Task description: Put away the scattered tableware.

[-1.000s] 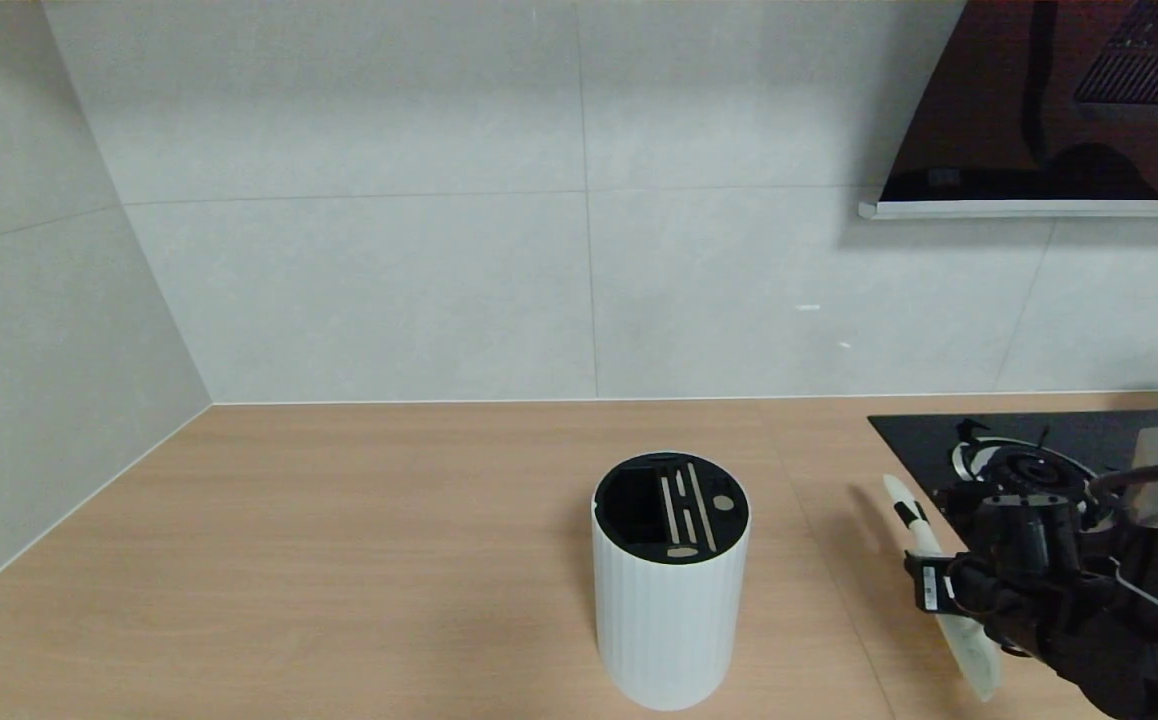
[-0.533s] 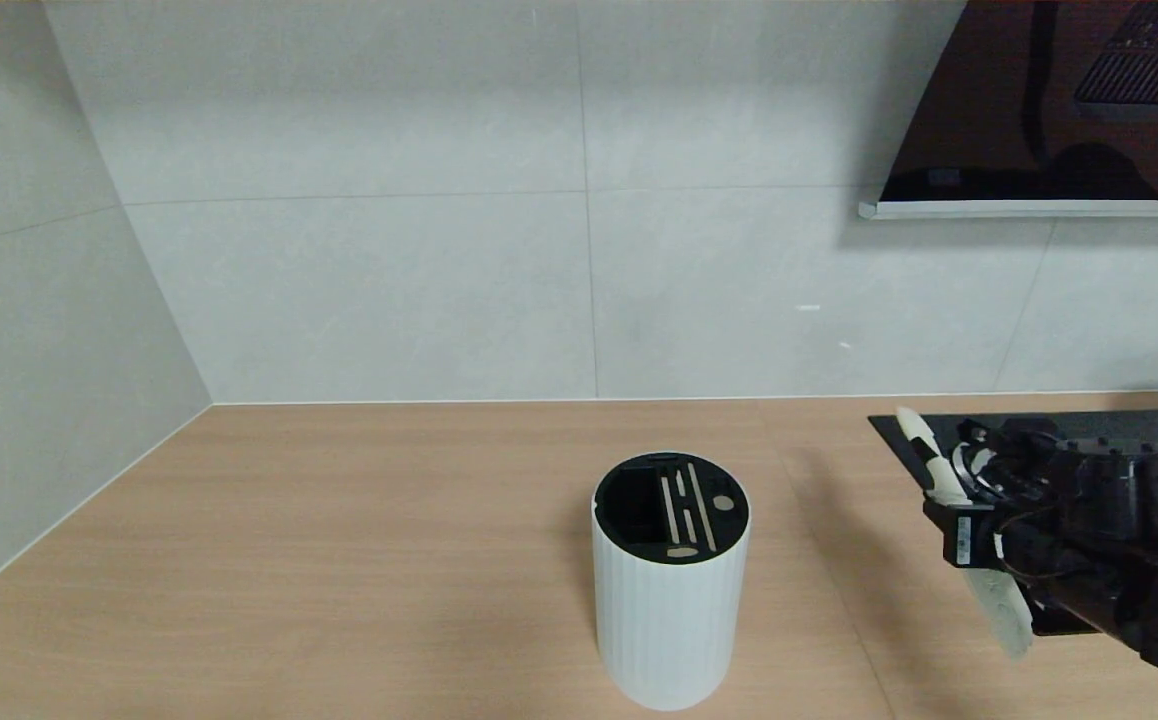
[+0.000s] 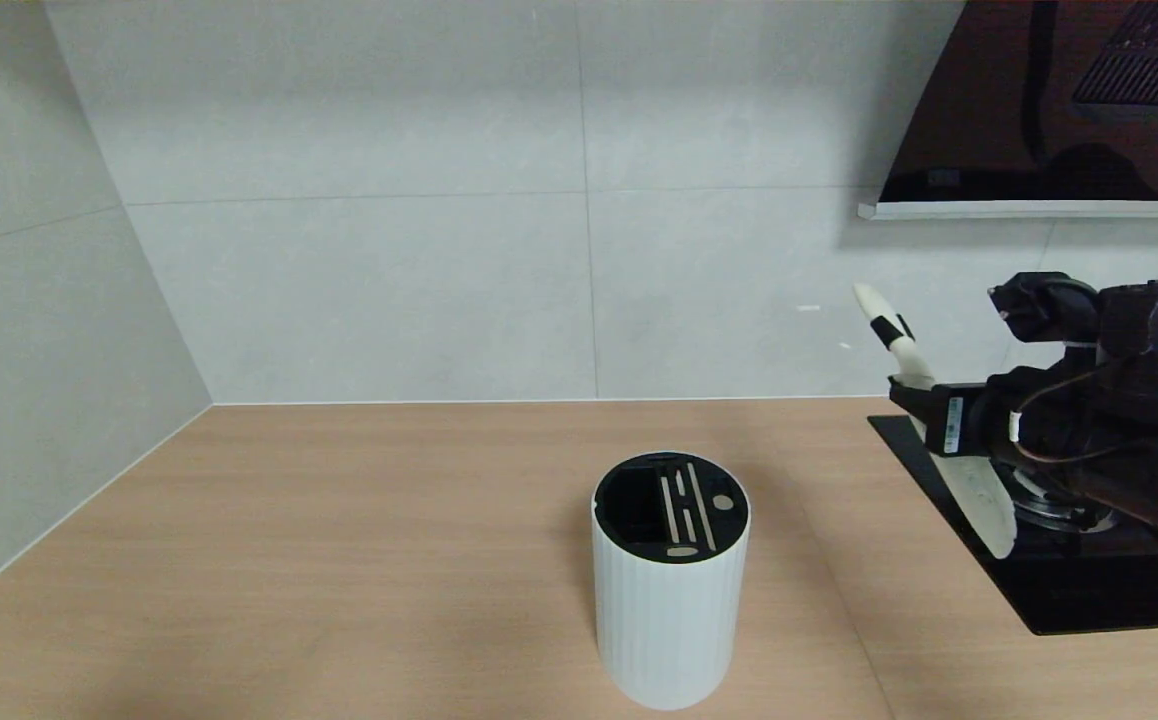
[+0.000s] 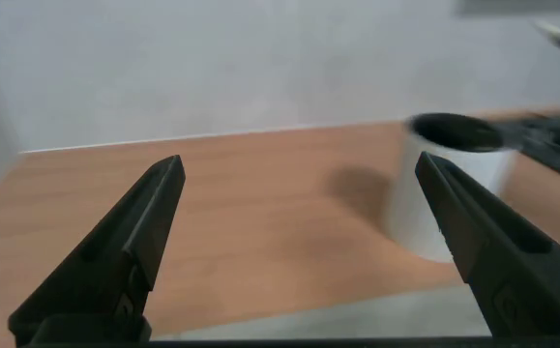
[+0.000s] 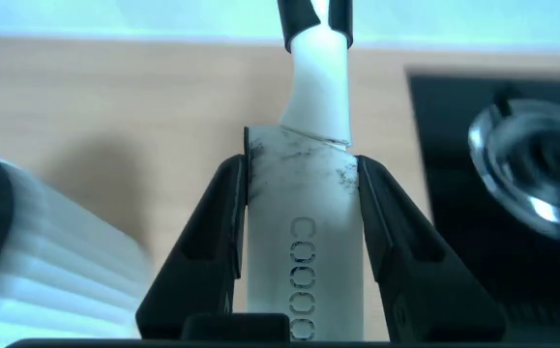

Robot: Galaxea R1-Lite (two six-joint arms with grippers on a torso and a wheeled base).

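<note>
The right gripper (image 3: 939,425) is clamped on a white knife (image 3: 977,492), up in the air over the edge of the stove (image 3: 1089,590). The wide end points down, most likely so it can slide into a slot on top of the white holder (image 3: 670,590). The holder stands well apart on the counter (image 3: 359,560), and the way across to it looks open. The left gripper (image 4: 297,174) has its fingers wide apart and holds nothing.
</note>
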